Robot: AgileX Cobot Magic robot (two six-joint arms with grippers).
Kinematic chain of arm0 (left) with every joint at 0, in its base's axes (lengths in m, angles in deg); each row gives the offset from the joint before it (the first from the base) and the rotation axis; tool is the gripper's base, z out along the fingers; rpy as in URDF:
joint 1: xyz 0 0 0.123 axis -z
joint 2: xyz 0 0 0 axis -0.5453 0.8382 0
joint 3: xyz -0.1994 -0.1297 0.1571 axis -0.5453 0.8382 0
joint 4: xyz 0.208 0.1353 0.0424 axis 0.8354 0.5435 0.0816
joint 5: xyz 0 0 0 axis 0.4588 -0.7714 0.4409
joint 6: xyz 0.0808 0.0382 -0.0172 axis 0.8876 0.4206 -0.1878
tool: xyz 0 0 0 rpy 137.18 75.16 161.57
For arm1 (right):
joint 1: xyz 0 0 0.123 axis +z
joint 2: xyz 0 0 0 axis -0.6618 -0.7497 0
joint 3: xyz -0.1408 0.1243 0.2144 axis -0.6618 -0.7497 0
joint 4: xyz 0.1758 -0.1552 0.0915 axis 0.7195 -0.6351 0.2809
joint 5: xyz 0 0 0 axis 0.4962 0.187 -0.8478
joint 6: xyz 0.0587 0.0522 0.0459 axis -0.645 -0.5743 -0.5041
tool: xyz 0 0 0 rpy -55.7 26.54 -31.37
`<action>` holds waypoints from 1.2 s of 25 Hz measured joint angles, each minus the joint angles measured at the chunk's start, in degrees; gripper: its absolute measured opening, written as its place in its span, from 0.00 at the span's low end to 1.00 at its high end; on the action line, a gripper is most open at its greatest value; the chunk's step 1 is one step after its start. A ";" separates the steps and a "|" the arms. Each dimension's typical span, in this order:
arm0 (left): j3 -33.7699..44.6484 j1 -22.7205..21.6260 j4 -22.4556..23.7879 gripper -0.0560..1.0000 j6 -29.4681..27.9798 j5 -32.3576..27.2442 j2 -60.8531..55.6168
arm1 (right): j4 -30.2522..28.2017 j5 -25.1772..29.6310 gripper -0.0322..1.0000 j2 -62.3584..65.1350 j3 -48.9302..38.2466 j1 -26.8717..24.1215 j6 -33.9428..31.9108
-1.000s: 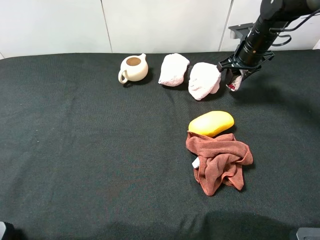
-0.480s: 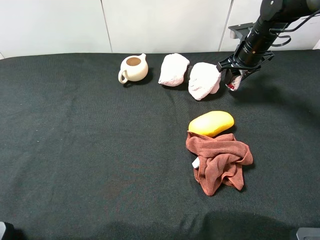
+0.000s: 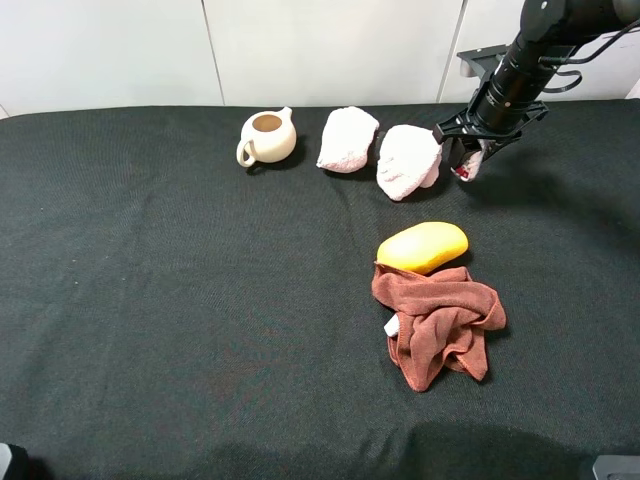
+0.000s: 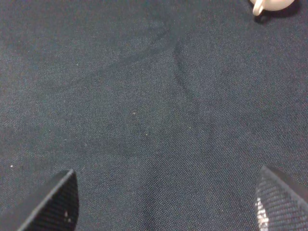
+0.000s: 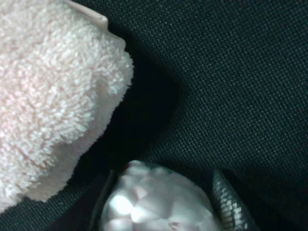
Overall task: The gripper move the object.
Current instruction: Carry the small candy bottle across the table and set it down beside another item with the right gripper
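The small clear bottle [image 3: 469, 166], white label with red print, is held over the back right of the black table, just right of a pink towel. My right gripper [image 3: 468, 152] reaches down over it from the black arm. In the right wrist view the bottle's silver-grey cap [image 5: 159, 204] sits between the two fingers, which press close on both sides of it; the right gripper [image 5: 166, 195] is shut on it. My left gripper [image 4: 163, 202] is open and empty over bare black cloth, with only its fingertips [image 4: 53, 202] showing.
Two pink towels [image 3: 348, 138] [image 3: 408, 160] and a cream teapot [image 3: 268, 136] line the back. One towel [image 5: 48, 96] lies close beside the bottle. A yellow mango [image 3: 422, 246] rests against a crumpled red-brown cloth [image 3: 440, 325] at centre right. The teapot shows in the left wrist view [image 4: 272, 4].
Nothing has moved.
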 joint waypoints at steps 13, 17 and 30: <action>0.00 0.00 0.00 0.75 0.00 0.00 0.00 | -2.69 -0.49 0.35 0.00 0.00 0.00 -2.82; 0.00 0.00 0.00 0.75 0.00 0.00 0.00 | -2.76 -0.49 0.35 0.00 0.00 0.00 -3.21; 0.00 0.00 0.00 0.75 0.00 0.00 0.00 | -3.90 0.48 0.35 0.00 0.00 0.00 -3.25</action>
